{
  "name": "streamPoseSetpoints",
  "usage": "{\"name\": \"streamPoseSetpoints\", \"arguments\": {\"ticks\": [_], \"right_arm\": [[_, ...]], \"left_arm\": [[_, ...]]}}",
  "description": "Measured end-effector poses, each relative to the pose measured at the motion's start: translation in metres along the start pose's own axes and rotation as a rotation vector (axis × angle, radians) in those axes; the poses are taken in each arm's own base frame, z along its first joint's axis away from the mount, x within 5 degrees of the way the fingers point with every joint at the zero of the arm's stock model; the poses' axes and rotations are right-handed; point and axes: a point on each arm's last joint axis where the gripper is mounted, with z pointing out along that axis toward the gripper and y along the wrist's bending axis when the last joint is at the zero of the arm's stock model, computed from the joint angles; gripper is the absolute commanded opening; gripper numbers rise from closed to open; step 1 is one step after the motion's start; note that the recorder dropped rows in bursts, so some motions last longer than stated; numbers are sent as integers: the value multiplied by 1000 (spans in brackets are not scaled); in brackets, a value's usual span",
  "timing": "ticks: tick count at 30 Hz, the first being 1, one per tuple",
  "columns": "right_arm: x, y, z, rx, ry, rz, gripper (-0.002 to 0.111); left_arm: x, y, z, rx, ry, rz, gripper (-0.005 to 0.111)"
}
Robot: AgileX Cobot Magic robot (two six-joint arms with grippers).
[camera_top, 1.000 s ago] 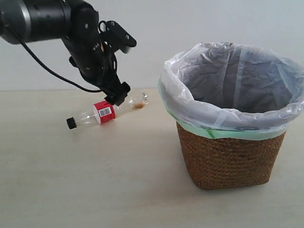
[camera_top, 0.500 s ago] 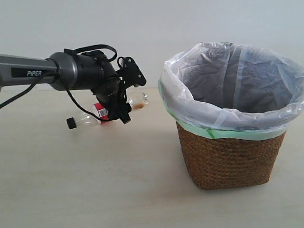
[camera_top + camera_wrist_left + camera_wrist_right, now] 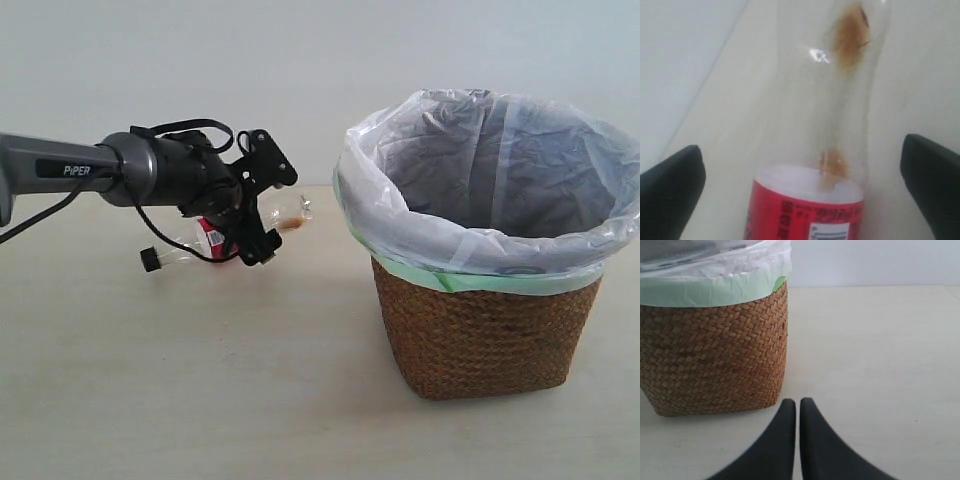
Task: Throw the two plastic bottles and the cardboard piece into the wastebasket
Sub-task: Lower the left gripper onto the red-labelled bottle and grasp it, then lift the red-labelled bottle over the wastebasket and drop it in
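Note:
The slim clear bottle with the red label (image 3: 210, 238) lies on its side on the table, black cap (image 3: 150, 260) pointing left. My left gripper (image 3: 262, 206) is open and straddles the bottle's clear body. In the left wrist view the bottle (image 3: 825, 150) lies between the two spread fingers (image 3: 675, 180), with a gap on each side. The wicker wastebasket (image 3: 485, 330) with its white bag stands to the right. My right gripper (image 3: 798, 402) is shut and empty, low beside the wastebasket (image 3: 710, 355). The green-capped bottle and the cardboard piece are out of view.
The pale table (image 3: 200, 380) runs from the bottle to the wastebasket and toward the front. A plain white wall stands behind. A black cable (image 3: 160, 240) loops under the left arm.
The left arm has swung down from above the bottle to a low, level reach, and the open gripper now sits round the bottle. The bottle has barely shifted.

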Motion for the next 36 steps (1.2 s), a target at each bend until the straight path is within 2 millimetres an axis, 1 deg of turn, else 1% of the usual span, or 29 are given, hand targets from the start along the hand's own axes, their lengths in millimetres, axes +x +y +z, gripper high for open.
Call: {"name": "streamPoseSetpoints", "arguments": {"ticks": [3,5,6,7,8,9,12,13,14,16,20,22,25,27,30,32,33,36], "right_arm": [[0,0,0,0,0,0,0],[0,0,0,0,0,0,0],[0,0,0,0,0,0,0],[0,0,0,0,0,0,0],[0,0,0,0,0,0,0],[0,0,0,0,0,0,0],[0,0,0,0,0,0,0],[0,0,0,0,0,0,0],[0,0,0,0,0,0,0],[0,0,0,0,0,0,0],[0,0,0,0,0,0,0],[0,0,0,0,0,0,0],[0,0,0,0,0,0,0],[0,0,0,0,0,0,0],[0,0,0,0,0,0,0],[0,0,0,0,0,0,0],[0,0,0,0,0,0,0],[0,0,0,0,0,0,0]], "left_arm": [[14,2,15,8,12,-53,99],[16,5,18,7,3,-69,98],[16,6,19,7,-4,-72,96],[17,6,19,7,-8,-77,92],[16,6,19,8,-16,-77,85],[16,5,21,11,-20,-78,75],[17,2,24,20,-26,-86,34],[18,1,25,25,-24,-98,16],[18,1,25,30,-20,-110,5],[20,0,25,30,0,-116,5],[26,4,20,12,95,-120,5],[30,8,15,-2,162,-128,4],[33,17,1,-25,246,-152,4],[29,28,-16,-51,267,-191,4],[17,50,-50,-104,253,-280,4],[10,68,-79,-153,241,-338,4],[8,75,-91,-174,238,-357,4],[2,99,-135,-245,217,-428,4]]}}
